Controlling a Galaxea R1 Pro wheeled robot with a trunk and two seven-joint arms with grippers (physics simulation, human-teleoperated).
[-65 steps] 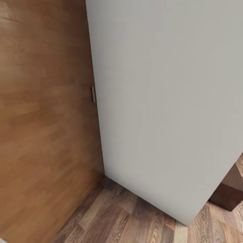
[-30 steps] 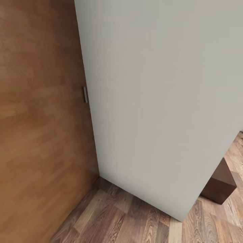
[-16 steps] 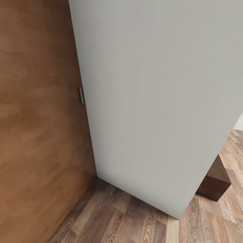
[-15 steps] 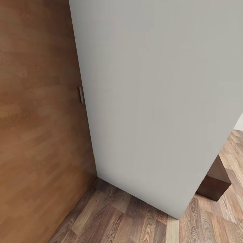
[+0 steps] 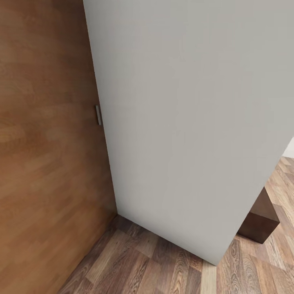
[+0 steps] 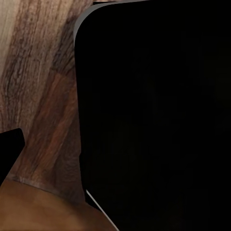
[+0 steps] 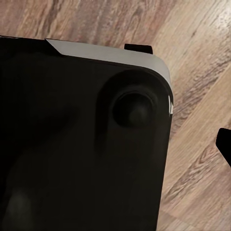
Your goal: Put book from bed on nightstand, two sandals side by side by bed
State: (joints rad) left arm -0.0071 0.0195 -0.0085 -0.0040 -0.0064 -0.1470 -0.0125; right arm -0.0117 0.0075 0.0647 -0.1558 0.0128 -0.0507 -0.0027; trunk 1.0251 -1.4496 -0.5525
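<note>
The robot faces a blank grey wall [image 5: 196, 122] meeting a wooden door [image 5: 45, 143] over plank floor [image 5: 155, 265], a dark brown block [image 5: 261, 222] at its right, so book, bed and sandals' bearing, nearer arm and gripper openness cannot be told.

No text, label, brand, number or sign can be read anywhere. The grey wall panel [image 5: 192, 122], the brown wooden door [image 5: 45, 143] and the wood-plank floor [image 5: 163, 265] are seen to be unmarked. The dark robot body [image 6: 159, 120] in the wrist views is likewise left without lettering.
</note>
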